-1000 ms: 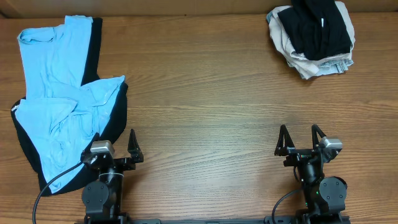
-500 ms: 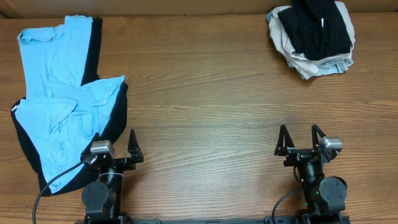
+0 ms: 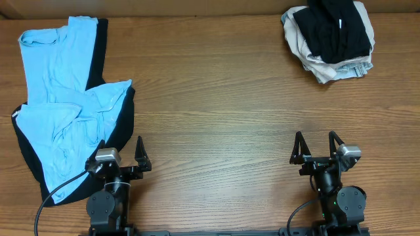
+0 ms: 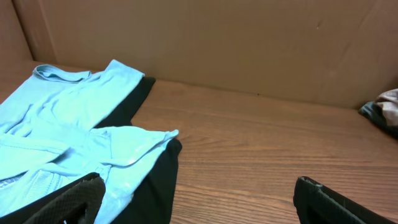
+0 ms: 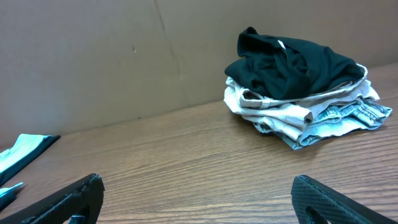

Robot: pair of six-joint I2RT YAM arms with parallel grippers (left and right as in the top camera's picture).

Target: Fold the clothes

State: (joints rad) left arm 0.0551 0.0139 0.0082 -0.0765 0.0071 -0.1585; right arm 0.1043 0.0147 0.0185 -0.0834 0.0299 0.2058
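A light blue garment [image 3: 62, 98] lies crumpled over a black garment [image 3: 125, 121] at the table's left side; both also show in the left wrist view, the blue one [image 4: 68, 137] over the black one [image 4: 158, 180]. A pile of clothes [image 3: 331, 36], black on top of beige and pale patterned pieces, sits at the far right, and shows in the right wrist view [image 5: 298, 87]. My left gripper [image 3: 123, 152] is open and empty at the front left, beside the black garment's edge. My right gripper [image 3: 317, 147] is open and empty at the front right, far from the pile.
A brown cardboard wall [image 4: 249, 43] stands along the table's far edge. Bare wooden tabletop [image 3: 216, 118] stretches between the two heaps. A black cable [image 3: 56, 193] runs by the left arm's base.
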